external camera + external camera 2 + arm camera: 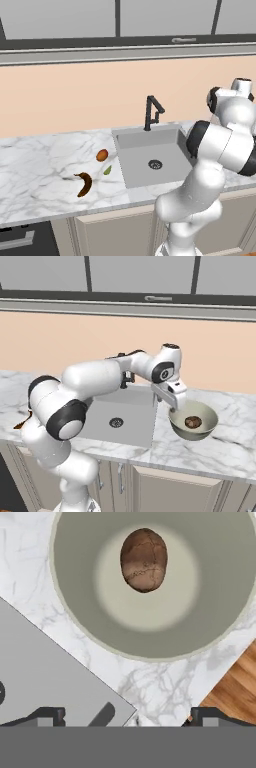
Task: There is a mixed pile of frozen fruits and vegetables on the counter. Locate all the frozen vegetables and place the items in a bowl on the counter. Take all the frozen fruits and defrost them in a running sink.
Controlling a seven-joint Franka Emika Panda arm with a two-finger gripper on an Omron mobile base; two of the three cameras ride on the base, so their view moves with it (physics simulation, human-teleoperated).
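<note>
The grey-olive bowl (206,412) stands on the counter (230,451) right of the sink (132,418). The brown ball (193,421) lies inside it, and from the hand it sits free at the bowl's middle (144,559). My gripper (176,405) hangs open just above the bowl's left rim (80,624), with nothing between its fingertips (50,714). Left of the sink lie the orange ball (102,155), the tiny green piece (107,170) and the curved brown-orange piece (84,183).
The black faucet (152,111) rises behind the sink basin (150,155), which has a round drain (155,164). My arm arches over the sink. The counter's front edge and wooden floor (235,687) lie close to the bowl.
</note>
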